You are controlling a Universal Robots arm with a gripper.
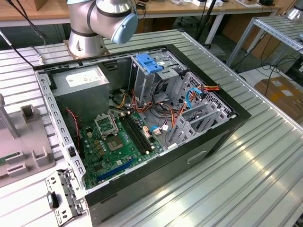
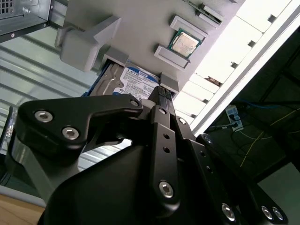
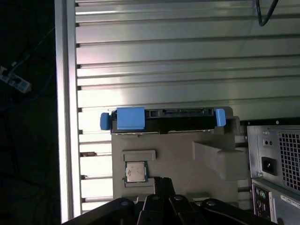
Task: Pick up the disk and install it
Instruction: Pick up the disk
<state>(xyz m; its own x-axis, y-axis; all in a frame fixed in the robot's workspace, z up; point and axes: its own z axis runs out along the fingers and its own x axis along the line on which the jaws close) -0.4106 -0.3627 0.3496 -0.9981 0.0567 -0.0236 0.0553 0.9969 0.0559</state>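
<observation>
On the grey holder (image 3: 187,150) beside the case (image 3: 274,159), your disk (image 3: 161,119) sits ungrasped; gripper (image 2: 162,92) hovers above, pinched narrow, empty. Pickup and install both undone.

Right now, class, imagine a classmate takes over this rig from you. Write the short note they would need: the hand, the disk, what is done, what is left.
Hand: looks shut and empty, poised over the grey holder, clear of the disk.
Disk: standing on edge in a slot at the holder's rim, blue rails fitted. The holder sits on the ribbed table beside the open computer.
Done: nothing that shows; the disk is not picked up.
Left: the whole job, both picking up the disk and fitting it into the computer.
</observation>
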